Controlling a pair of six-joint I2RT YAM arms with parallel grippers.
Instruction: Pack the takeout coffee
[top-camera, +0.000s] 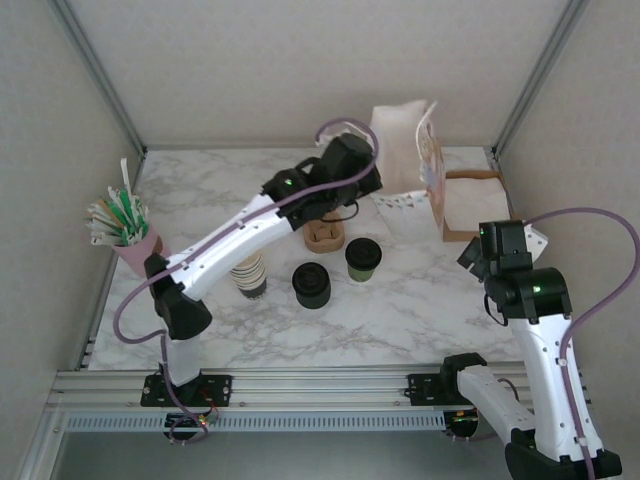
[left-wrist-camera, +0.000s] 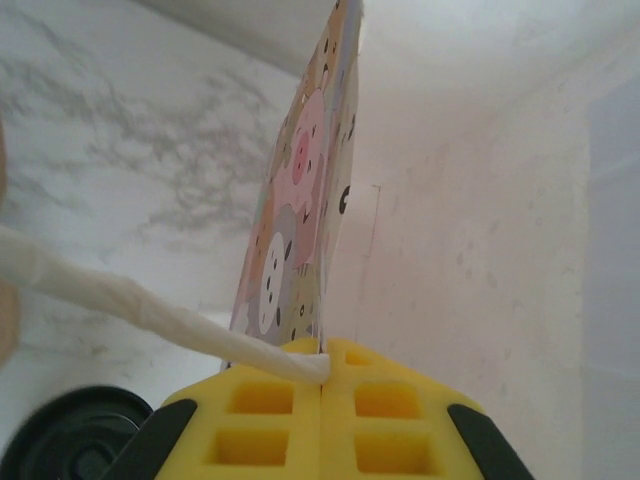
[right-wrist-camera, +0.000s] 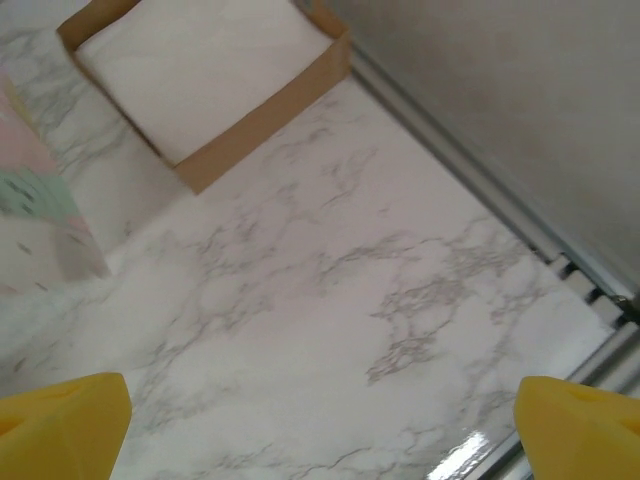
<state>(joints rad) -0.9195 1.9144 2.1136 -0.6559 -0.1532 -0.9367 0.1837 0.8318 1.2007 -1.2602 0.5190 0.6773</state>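
The takeout coffee, a small olive-green cup with a black lid, stands upright mid-table. Behind it an open paper bag with a cartoon animal print stands near the back wall. My left gripper is shut on the bag's white twisted handle, at the bag's near left side. My right gripper hangs open over bare marble at the right, its yellow fingertips wide apart with nothing between them.
A stack of black lids and a cream stack of cups stand left of the coffee. A brown cup carrier lies behind them. A pink cup of straws is far left. A napkin box sits right of the bag.
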